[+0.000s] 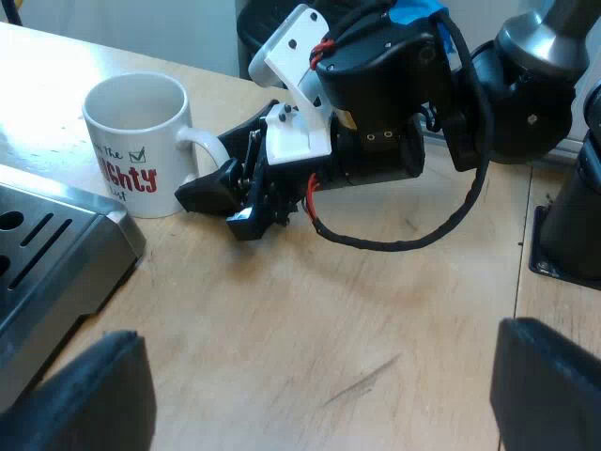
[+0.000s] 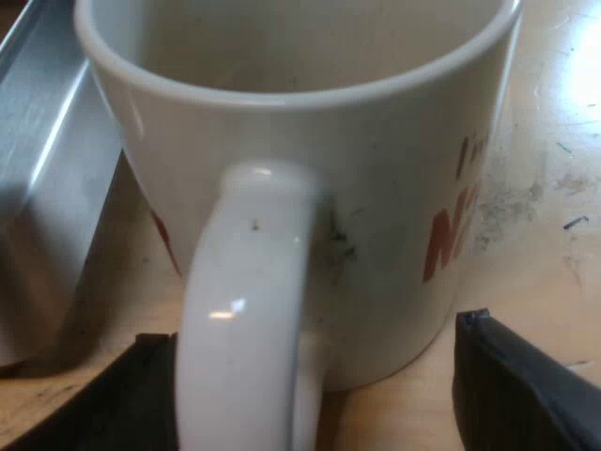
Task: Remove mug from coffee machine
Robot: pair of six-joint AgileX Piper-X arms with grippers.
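**A:** Where's the mug (image 1: 131, 141) at right now?

**B:** On the pale wooden table (image 1: 310, 329), just beside the espresso machine (image 1: 66, 263) and off its slotted metal base. The wood near the mug is scuffed, with little dark marks. There's a light wall (image 1: 188, 28) beyond the mug.

**A:** And the grippers?

**B:** The right gripper (image 2: 310, 376) has its fingers spread wide either side of the mug's handle (image 2: 244, 310), not pinching it. The left gripper (image 1: 324, 395) hangs well apart from the mug, fingers wide, nothing in them.

**A:** Any writing?

**B:** Red "GHTY", with a small "the" and a green tick box above it. Round the other side there's a red "N" and maybe "I'm". The rest curves out of sight.

**A:** Anything else?

**B:** Something black (image 1: 573, 216) sits far from the mug. It's cut off, so I can't tell what it is.
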